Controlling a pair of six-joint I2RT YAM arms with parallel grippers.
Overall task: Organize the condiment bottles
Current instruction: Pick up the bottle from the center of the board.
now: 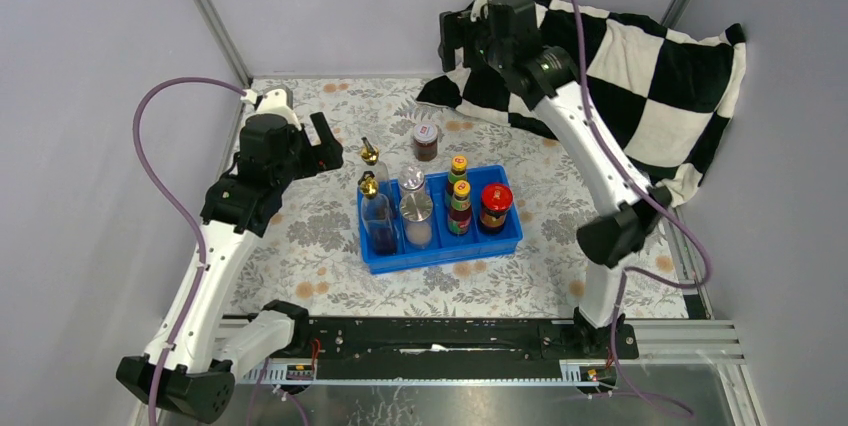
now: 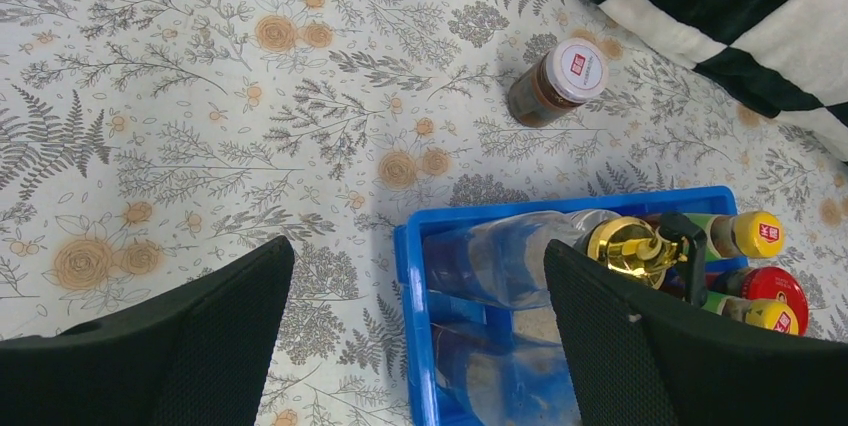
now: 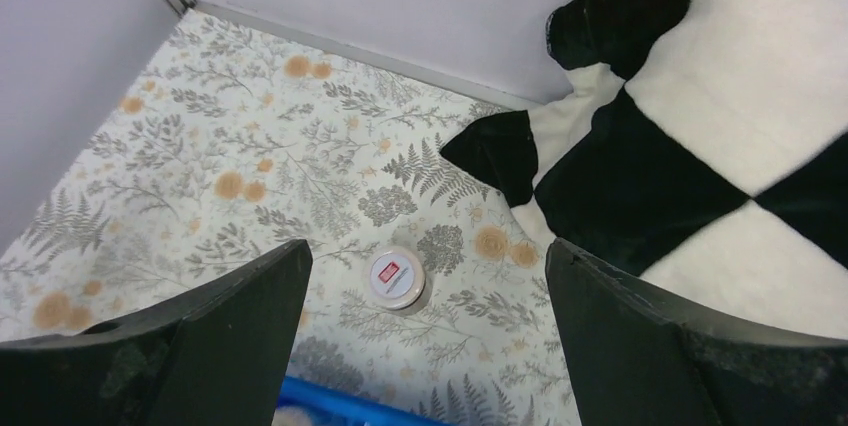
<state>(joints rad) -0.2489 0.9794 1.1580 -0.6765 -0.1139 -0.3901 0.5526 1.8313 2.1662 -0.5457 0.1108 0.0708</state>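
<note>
one flowered table [image 1: 300,246] carries everything, with a black-and-white checked cushion [image 1: 650,56] slumped over its far right corner. mid-table sits a blue tray [image 1: 440,258] holding seven upright condiment bottles [image 1: 459,196]. an eighth, a white-lidded brown jar [image 1: 426,141], stands alone behind the tray, near the cushion. both claws gape wide and empty: the left claw [image 2: 418,326] beside the tray's left end, the right claw [image 3: 428,336] raised above the jar.
</note>
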